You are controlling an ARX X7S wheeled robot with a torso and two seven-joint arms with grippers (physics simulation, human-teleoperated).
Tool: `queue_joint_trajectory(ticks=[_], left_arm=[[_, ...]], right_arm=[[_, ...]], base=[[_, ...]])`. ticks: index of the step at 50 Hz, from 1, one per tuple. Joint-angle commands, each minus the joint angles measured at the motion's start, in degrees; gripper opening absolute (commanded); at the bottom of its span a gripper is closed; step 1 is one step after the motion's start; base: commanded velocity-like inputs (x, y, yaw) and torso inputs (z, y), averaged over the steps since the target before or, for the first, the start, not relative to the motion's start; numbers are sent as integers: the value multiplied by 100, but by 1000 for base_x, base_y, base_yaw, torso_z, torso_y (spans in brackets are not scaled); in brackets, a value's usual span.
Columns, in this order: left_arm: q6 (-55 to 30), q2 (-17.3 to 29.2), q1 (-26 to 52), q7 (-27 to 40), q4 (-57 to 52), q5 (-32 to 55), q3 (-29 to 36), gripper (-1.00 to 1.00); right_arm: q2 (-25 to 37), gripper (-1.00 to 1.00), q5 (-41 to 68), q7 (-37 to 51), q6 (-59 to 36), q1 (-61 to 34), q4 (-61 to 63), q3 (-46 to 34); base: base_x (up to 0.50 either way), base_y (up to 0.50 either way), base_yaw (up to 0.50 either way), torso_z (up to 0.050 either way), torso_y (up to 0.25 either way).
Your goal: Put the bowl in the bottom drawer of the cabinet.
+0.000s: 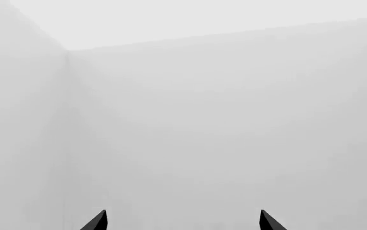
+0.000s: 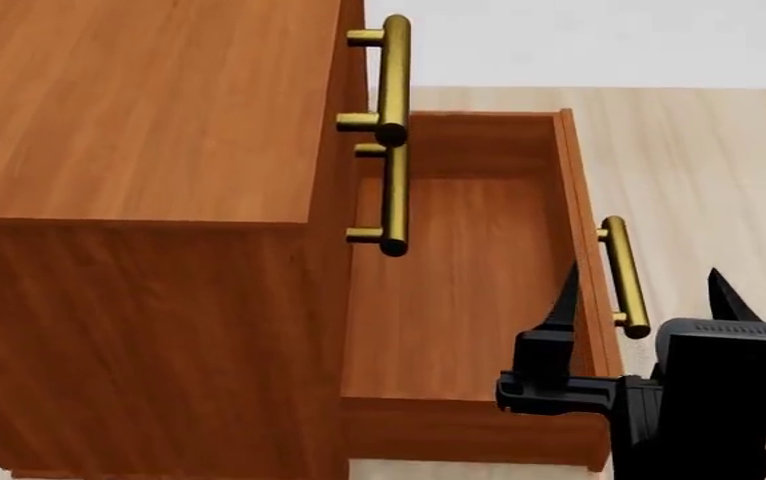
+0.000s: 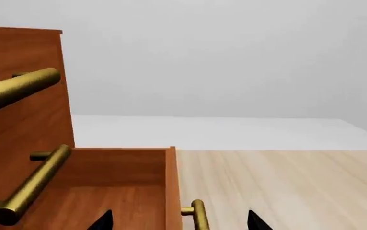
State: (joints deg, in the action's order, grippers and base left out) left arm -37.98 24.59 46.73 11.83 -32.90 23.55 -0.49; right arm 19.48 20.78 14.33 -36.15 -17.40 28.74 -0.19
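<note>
The bowl is out of view in every frame. The reddish-brown cabinet (image 2: pixel 130 110) fills the left of the head view. Its bottom drawer (image 2: pixel 463 300) is pulled out and its inside is bare. My right gripper (image 2: pixel 645 278) is open and straddles the drawer's front wall and brass handle (image 2: pixel 623 275), one finger over the drawer's inside and the other over the floor. The right wrist view shows the same: right gripper (image 3: pixel 179 220) open, the handle (image 3: pixel 200 215) and the drawer's front wall (image 3: pixel 171 191) between its fingers. My left gripper (image 1: pixel 183 220) is open and empty, facing only white walls.
Two brass handles of the upper drawers (image 2: pixel 394 70) (image 2: pixel 394 200) stick out over the open drawer's back part. Pale wooden floor (image 2: pixel 717 170) lies to the right of the drawer, with a white wall (image 3: pixel 235 62) behind.
</note>
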Motion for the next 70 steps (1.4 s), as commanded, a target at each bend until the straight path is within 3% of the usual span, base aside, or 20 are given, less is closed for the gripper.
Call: queue_joint_trajectory(ticks=[1, 26, 47, 70], left_arm=[[-12, 14, 6, 23, -10, 8, 19, 100], [35, 39, -33, 50, 7, 16, 44, 100], [121, 33, -56, 64, 65, 16, 70, 100], [176, 25, -50, 80, 108, 17, 135, 100]], right_arm=[[11, 100, 11, 13, 21, -4, -22, -21], [53, 100, 46, 54, 22, 5, -14, -50], [177, 100, 117, 173, -246, -14, 200, 7], [715, 100, 948, 554, -1605, 176, 1642, 1299]], base=[[0, 0, 0, 0, -189], [0, 0, 0, 0, -185], [4, 0, -1, 0, -6], [3, 0, -2, 0, -4]])
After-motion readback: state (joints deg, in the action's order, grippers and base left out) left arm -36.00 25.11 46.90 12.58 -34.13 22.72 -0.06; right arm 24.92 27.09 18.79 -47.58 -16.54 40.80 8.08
